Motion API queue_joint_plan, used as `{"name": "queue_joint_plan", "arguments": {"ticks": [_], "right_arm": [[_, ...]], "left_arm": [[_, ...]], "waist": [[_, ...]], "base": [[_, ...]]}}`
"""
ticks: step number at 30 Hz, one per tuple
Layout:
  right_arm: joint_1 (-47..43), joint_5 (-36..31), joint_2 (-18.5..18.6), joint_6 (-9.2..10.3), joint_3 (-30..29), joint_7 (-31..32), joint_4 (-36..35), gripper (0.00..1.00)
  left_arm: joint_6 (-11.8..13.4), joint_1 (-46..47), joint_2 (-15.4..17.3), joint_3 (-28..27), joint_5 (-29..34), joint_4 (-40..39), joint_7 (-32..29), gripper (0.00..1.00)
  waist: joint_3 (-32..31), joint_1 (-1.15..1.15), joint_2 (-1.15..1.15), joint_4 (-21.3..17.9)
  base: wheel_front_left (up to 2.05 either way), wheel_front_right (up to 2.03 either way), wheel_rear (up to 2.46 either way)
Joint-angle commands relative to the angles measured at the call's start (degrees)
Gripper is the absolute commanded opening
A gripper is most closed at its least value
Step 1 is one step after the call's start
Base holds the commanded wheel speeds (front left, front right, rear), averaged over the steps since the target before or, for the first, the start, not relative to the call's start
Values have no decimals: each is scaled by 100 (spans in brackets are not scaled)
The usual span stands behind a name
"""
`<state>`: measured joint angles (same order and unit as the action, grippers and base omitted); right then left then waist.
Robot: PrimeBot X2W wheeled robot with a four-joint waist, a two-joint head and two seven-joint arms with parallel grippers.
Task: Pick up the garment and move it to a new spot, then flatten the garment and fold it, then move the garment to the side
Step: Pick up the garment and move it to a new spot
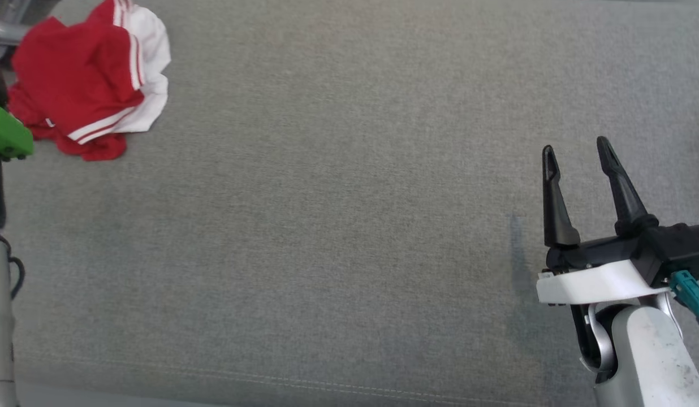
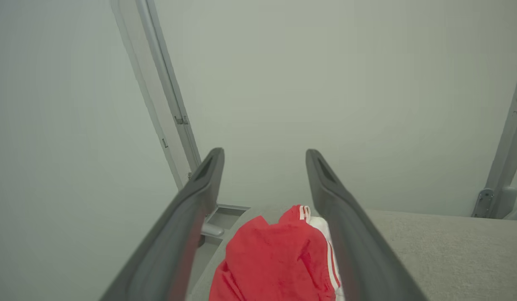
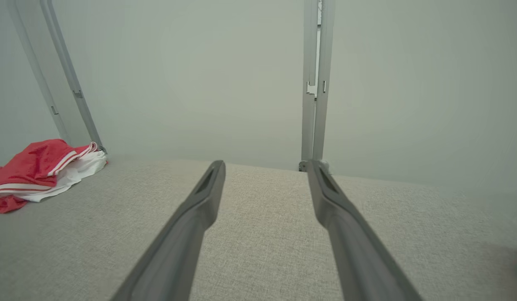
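The garment (image 1: 86, 79) lay crumpled at the table's (image 1: 349, 226) far left corner, just ahead of the left gripper (image 2: 264, 156), spread wide, apparently lined up to grab it, while the right gripper (image 1: 575, 150), equally wide and empty, hung well apart.

Soft red-and-white cloth garment (image 1: 83, 79), rumpled, on a tabletop (image 1: 349, 226) covered in matt grey, coarsely woven fabric. At near right, the right gripper (image 1: 575, 146) has matt black plastic fingers (image 1: 624, 186) on a smooth white plastic mount (image 1: 598, 282), above a pale, scuffed forearm (image 1: 649, 350). Far behind stand satin grey metal posts (image 3: 315, 83).
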<state>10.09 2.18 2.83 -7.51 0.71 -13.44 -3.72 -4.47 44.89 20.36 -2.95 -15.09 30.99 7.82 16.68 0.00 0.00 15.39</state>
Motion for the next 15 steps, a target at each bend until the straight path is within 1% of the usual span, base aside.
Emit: {"name": "queue_joint_plan", "arguments": {"ticks": [1, 3, 8, 15], "right_arm": [[151, -65, 13, 5, 0, -3, -97, 100], [206, -87, 12, 5, -1, -15, -182, 100], [272, -119, 10, 5, 62, -26, -337, 100], [281, -159, 15, 5, 46, -30, -464, 100]], "left_arm": [[-35, 249, 153, 21, 0, 268, -119, 100], [-27, 527, 292, 47, 62, 660, -226, 100], [123, 947, 511, -31, 42, 1452, -313, 100], [239, 1177, 748, 7, 102, 2319, -478, 100]], "waist": [[1239, 0, 0, -1156], [1408, 0, 0, -1287], [1700, 0, 0, -1504], [1803, 0, 0, -1555]], "base": [[0, 0, 0], [0, 0, 0], [0, 0, 0], [0, 0, 0]]}}
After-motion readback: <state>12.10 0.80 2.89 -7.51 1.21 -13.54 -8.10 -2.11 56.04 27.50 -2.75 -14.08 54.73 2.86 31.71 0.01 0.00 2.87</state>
